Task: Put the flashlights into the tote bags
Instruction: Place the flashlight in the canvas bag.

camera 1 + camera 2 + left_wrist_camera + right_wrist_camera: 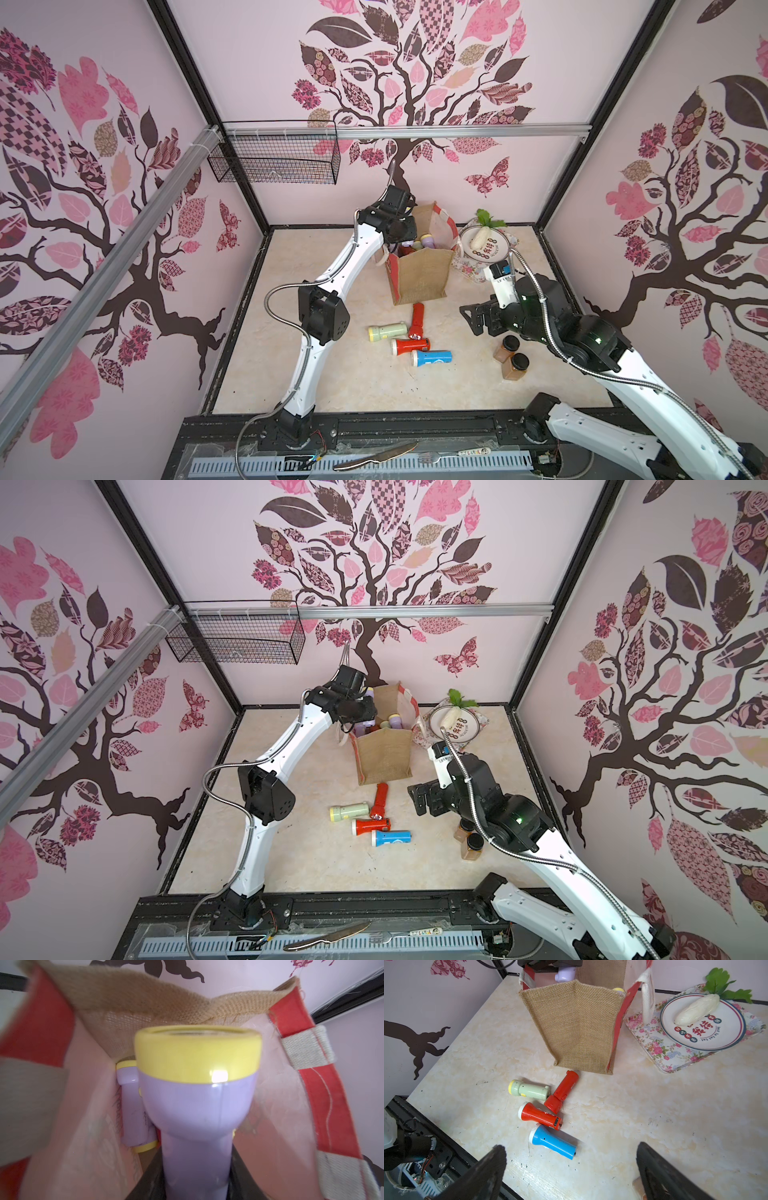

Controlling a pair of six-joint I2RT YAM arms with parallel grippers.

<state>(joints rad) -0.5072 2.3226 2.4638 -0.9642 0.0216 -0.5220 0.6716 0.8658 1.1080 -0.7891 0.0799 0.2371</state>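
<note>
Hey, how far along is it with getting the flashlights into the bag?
Done: several flashlights already sit inside the bag. In hand: the left gripper is shut on a lilac flashlight inside the bag's mouth, not yet released. Left: four lie on the table, one green, two red, one blue. The right gripper is open and empty above the table.

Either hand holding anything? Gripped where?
The left hand grips the lilac flashlight by its barrel, tail pointing into the tote bag. The right hand is open and empty.
</note>
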